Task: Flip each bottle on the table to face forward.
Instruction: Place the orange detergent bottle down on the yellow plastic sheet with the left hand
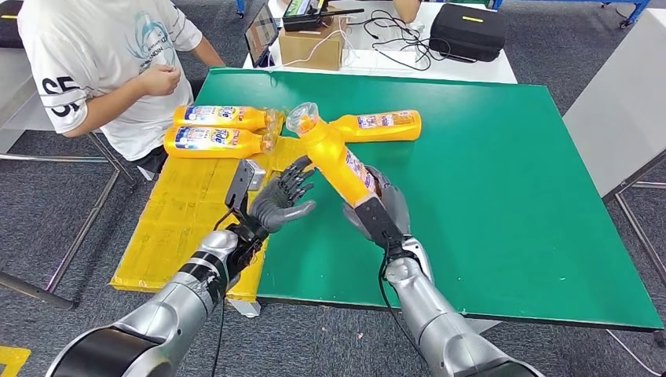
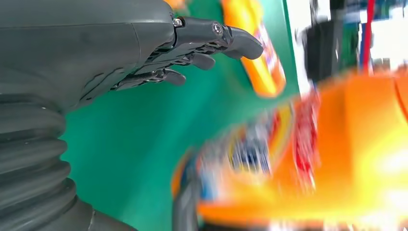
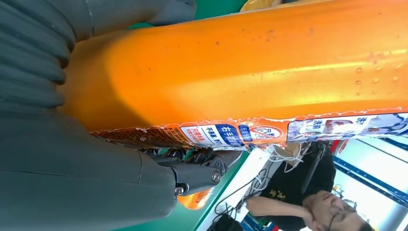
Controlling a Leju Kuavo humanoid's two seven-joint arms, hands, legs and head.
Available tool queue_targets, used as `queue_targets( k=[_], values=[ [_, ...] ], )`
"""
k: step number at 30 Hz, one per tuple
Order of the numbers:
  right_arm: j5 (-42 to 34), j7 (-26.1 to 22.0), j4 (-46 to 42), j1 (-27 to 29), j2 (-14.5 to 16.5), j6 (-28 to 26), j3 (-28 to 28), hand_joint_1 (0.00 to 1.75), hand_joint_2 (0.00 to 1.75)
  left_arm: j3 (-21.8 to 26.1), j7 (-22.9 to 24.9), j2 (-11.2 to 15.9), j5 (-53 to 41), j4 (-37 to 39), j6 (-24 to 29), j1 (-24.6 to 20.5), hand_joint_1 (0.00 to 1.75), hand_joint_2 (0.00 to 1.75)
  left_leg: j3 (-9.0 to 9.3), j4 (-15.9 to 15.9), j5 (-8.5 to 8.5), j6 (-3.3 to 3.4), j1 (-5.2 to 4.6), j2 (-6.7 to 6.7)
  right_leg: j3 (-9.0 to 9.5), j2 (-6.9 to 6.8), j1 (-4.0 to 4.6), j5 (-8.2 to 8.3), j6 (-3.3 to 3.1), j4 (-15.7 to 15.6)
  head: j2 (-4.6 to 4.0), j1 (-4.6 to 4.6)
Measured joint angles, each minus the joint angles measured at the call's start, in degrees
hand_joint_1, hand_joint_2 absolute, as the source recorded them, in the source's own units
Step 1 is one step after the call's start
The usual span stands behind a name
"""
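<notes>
You cannot see the base of the held bottle (image 1: 334, 153) in the head view; the right hand (image 1: 377, 206) covers it. In the left wrist view, that bottle (image 2: 308, 159) is smeared by blur and its label cannot be read. In the right wrist view, only the right end of the bottle (image 3: 250, 72) runs past the picture's edge, and it hides most of the fingers (image 3: 197, 175). The person (image 1: 102, 55) beside the table (image 1: 510, 181) is cut off by the head view's top edge.
</notes>
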Motion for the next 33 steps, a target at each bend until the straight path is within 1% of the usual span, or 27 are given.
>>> queue_targets(
  k=[2,4,16,19,22,27,33],
  values=[
    [-0.32,-0.09,0.56,-0.24,0.10,0.23,0.14,1.75,1.75,-1.00,0.02,-0.12,1.14,-0.10,-1.33,0.00,0.00,1.75,-0.01,0.00,0.00,0.00,0.00,0.00,0.00,0.00,0.00,0.00,0.00,0.00,0.00,0.00],
    [-0.23,-0.11,1.16,-0.31,0.40,0.67,0.46,1.75,1.75,-1.81,-0.03,-0.28,1.65,-0.39,-1.53,0.00,0.00,1.75,-0.01,0.00,0.00,0.00,0.00,0.01,-0.01,0.00,0.00,0.00,0.00,0.00,0.00,0.00],
    [1.18,0.55,3.98,-0.77,3.10,1.77,2.59,1.75,1.75,-3.82,-0.26,-1.01,3.40,-1.49,-0.52,-0.04,0.00,1.75,-0.08,0.00,0.00,0.00,0.01,0.03,-0.12,0.01,0.01,0.00,0.00,0.00,0.01,-0.01],
    [1.88,1.03,4.86,-0.88,4.32,2.09,3.67,1.75,1.75,-4.06,-0.64,-1.14,3.65,-1.52,1.38,-0.10,0.00,1.75,-0.12,0.00,0.00,0.00,0.01,0.03,-0.16,0.01,0.01,0.00,0.00,0.01,0.02,-0.01],
    [1.97,1.30,5.55,-0.87,5.48,2.90,4.63,1.75,1.75,-4.19,-1.58,-1.32,3.58,-1.81,4.50,-0.13,0.00,1.75,-0.16,0.00,0.00,0.00,0.01,0.03,-0.20,0.01,0.01,0.00,0.00,0.01,0.01,-0.01],
    [-0.70,2.76,5.75,-0.54,7.01,3.67,7.16,1.75,1.75,-4.41,-3.01,-1.67,3.21,-2.01,10.70,-0.10,0.00,1.75,-0.19,0.00,0.00,0.00,0.01,0.02,-0.24,0.00,0.01,0.00,0.00,0.00,0.01,-0.01],
    [-1.81,3.32,5.75,-0.49,7.17,3.66,9.02,1.75,1.75,-4.74,-3.32,-1.84,3.12,-2.01,11.79,-0.05,0.00,1.75,-0.21,0.00,0.00,0.00,0.00,0.01,-0.24,0.00,0.00,0.00,0.00,0.00,0.01,0.00]
  ],
)
